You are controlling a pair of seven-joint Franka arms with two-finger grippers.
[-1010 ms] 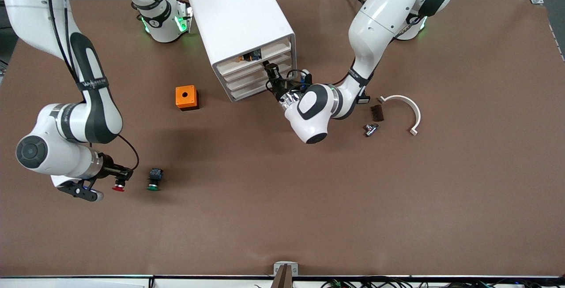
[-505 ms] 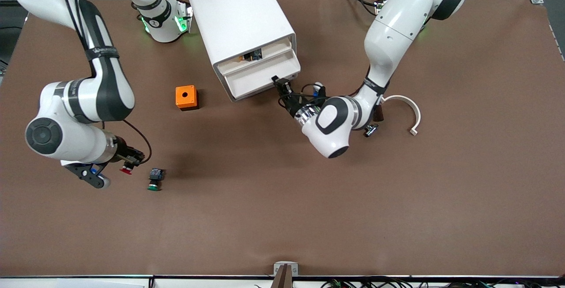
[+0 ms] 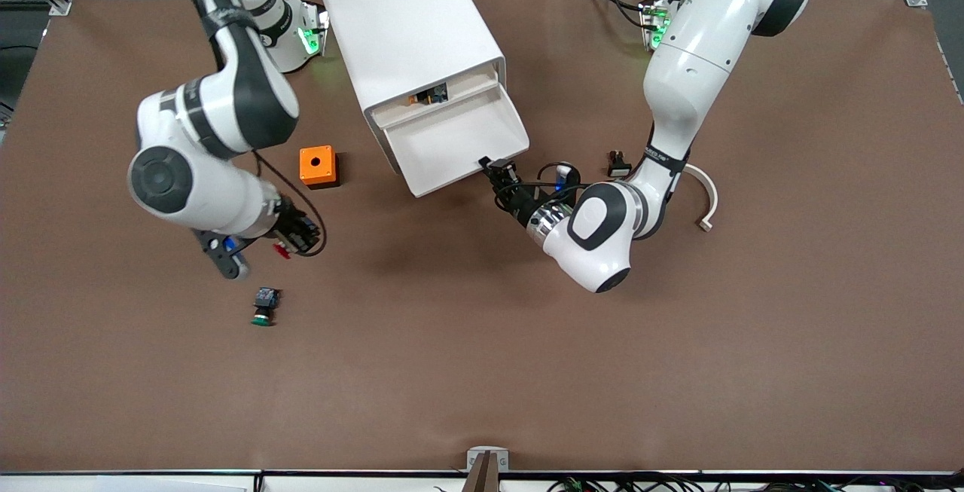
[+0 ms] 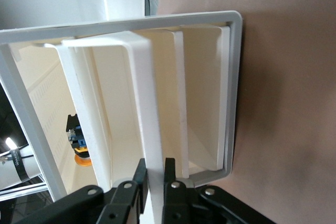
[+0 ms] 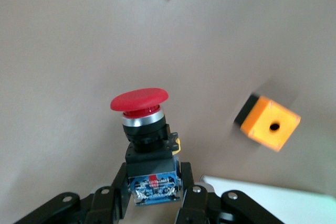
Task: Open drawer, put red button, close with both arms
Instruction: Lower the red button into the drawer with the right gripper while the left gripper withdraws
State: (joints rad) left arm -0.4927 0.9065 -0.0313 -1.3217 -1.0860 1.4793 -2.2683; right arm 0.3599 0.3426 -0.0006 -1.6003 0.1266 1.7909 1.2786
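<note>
The drawer (image 3: 459, 142) stands pulled out from the white cabinet (image 3: 410, 25), its shallow tray open toward the front camera and empty as far as the front view shows. The left gripper (image 3: 498, 173) is clenched on the drawer's front edge at the corner toward the left arm's end of the worktop (image 3: 678, 364); in the left wrist view its two black fingers (image 4: 139, 174) pinch the thin white front panel of the drawer (image 4: 152, 129) between them.

The right gripper (image 3: 294, 239) is up in the air over bare worktop, between the orange box (image 3: 317, 166) and the green button (image 3: 263, 306), and grasps the red button (image 3: 282, 251). In the right wrist view the fingers (image 5: 118, 190) clamp the blue-black body of the red button (image 5: 142, 111), whose red cap points away from the gripper.

A white curved piece (image 3: 704, 194) and a small black part (image 3: 617, 164) lie near the left arm
</note>
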